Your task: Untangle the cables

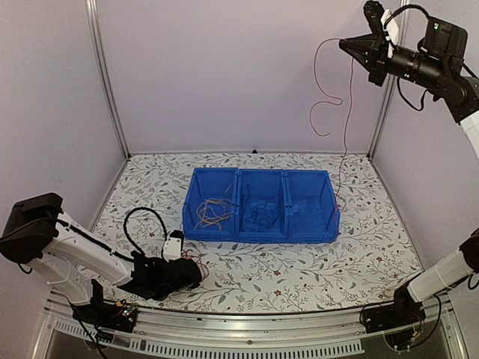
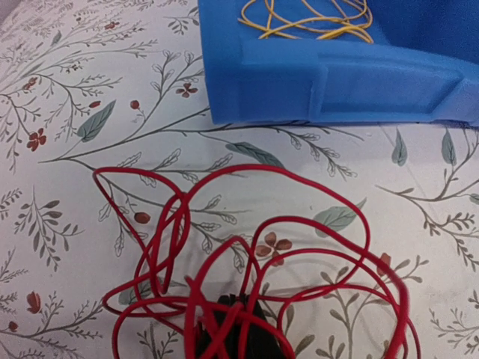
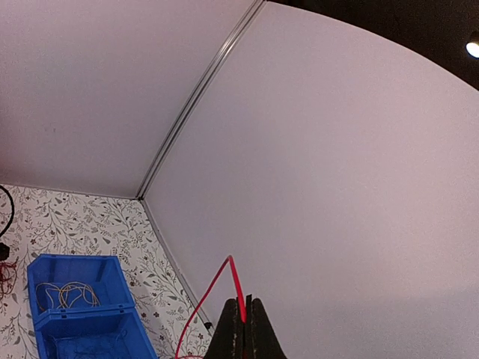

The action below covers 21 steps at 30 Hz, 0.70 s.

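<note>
Two grippers in view, both closed; at far left, low over the floral table (image 1: 299, 269), left gripper (image 1: 193, 274) with fingers pressed together, sunk into a red tangle (image 2: 177, 224) of looping cables lying on the surface just in front of the bin's left corner; red strands crossing over the dark fingertips (image 2: 239, 333), unclear whether any strand is actually pinched; further right, mid-table, blue bin (image 1: 258, 233) with three compartments side by side; left compartment holding yellow-tan cables (image 1: 213, 213), loosely coiled; middle compartment holding dark blue cables (image 1: 258, 209); contents of the right compartment too faint to make out; at far right, raised high near the back corner post, right gripper (image 1: 346, 45) clamped on a single red cable (image 1: 349, 112); hanging from those fingers in two strands, one curling in a loose S against the back wall, the other dropping almost straight to the bin's right end; seen from the right wrist, closed flat against each other, red cable rising out between them and bending down to the left.
</note>
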{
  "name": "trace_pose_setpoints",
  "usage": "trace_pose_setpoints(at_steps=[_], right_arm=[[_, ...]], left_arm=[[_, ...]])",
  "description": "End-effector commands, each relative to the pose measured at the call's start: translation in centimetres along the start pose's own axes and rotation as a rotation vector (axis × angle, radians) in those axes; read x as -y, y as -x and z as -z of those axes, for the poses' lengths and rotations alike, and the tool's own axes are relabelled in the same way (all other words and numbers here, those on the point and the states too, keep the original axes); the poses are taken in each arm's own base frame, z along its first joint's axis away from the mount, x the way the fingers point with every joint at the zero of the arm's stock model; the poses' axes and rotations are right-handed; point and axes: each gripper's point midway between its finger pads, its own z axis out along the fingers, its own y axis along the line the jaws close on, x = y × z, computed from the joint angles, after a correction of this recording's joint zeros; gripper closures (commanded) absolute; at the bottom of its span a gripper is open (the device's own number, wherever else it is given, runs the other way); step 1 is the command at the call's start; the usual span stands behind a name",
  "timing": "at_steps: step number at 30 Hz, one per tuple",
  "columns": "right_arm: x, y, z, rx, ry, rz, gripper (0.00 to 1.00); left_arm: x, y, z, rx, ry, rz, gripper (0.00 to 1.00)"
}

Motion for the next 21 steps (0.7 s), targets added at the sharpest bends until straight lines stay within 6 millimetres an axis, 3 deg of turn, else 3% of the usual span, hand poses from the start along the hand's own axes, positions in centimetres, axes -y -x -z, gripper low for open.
trace_pose_setpoints(at_steps=[1, 3, 6, 16, 21], right_arm=[[1.8, 5.8, 2.3, 0.125, -0.046, 0.035, 1.0], [2.3, 6.8, 2.5, 0.149, -0.057, 0.041, 1.0], [2.6, 6.5, 1.9, 0.145, -0.06, 0.034, 1.0], [2.1, 2.6, -0.4, 0.073, -0.048, 0.014, 1.0], [1.4, -0.3, -1.7, 0.025, -0.04, -0.003, 1.0]], left_arm=[[-0.5, -0.6, -0.2, -0.035, 0.02, -0.022, 1.0], [-0.4, -0.6, -0.3, -0.035, 0.02, -0.024, 1.0], [-0.4, -0.6, -0.3, -0.036, 0.021, -0.024, 1.0], [-0.6, -0.7, -0.4, -0.036, 0.025, -0.023, 1.0], [-0.4, -0.9, -0.5, -0.04, 0.026, -0.028, 1.0]])
